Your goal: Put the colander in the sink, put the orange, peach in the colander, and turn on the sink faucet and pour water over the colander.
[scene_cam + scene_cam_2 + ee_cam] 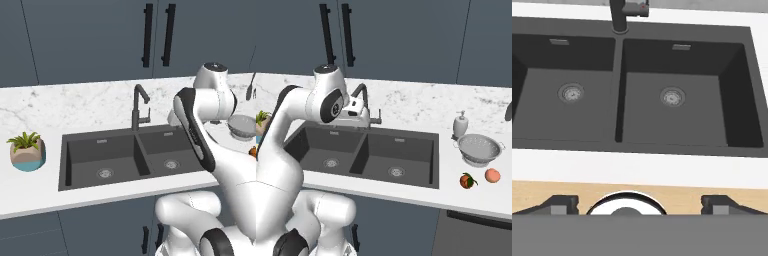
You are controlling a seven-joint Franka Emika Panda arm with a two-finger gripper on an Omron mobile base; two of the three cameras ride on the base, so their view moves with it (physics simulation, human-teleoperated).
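Observation:
The silver perforated colander (479, 148) stands on the counter right of the dark double-basin sink (406, 136), also seen as the colander (243, 125) in the left base view. In front of it lie the orange (467, 181) and the paler peach (492, 175). The gooseneck sink faucet (140, 106) rises behind the divider between the basins; no water runs. My gripper (639, 204) is open and holds nothing. It hovers over the sink (737, 100), looking down at both drains, well left of the colander. In the right base view the hand partly hides the faucet (362, 91).
A white soap dispenser (460, 124) stands just behind the colander. A small potted plant (27, 150) sits on the counter left of the sink (62, 160). Dark cabinet doors with black handles (147, 35) hang above the marble backsplash.

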